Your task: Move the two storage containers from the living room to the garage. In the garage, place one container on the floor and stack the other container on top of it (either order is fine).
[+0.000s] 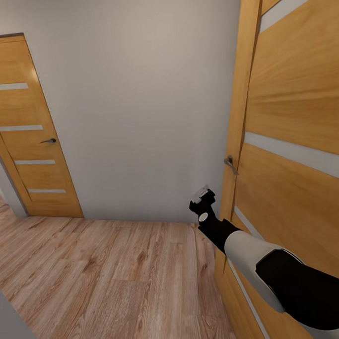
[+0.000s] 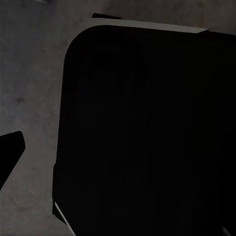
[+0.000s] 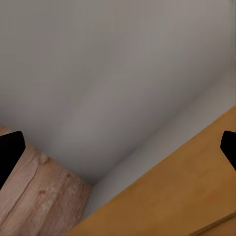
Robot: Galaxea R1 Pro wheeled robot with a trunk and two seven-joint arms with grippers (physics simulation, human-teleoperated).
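Transit step, judged: right gripper (image 1: pixel 201 194) empty with fingers spread wide, wooden door (image 1: pixel 292 133) and its handle (image 1: pixel 230 164) just beside it; containers unsighted; next, judged, that door must be opened.

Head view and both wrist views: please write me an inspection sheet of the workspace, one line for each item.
Surface: light wood-plank floor, bare where visible.
Job's things: nothing seen.
Clutter: nothing seen.
Grippers: right gripper held out close to the near door, below its handle; fingertips sit wide apart at the right wrist view's edges, open, holding nothing. Left gripper: one dark fingertip visible; state cannot be judged.
Cables: nothing seen.
Surroundings: plain pale wall ahead; second wooden door at the far left, shut. Left wrist view faces a dark rounded body over a grey mottled surface.
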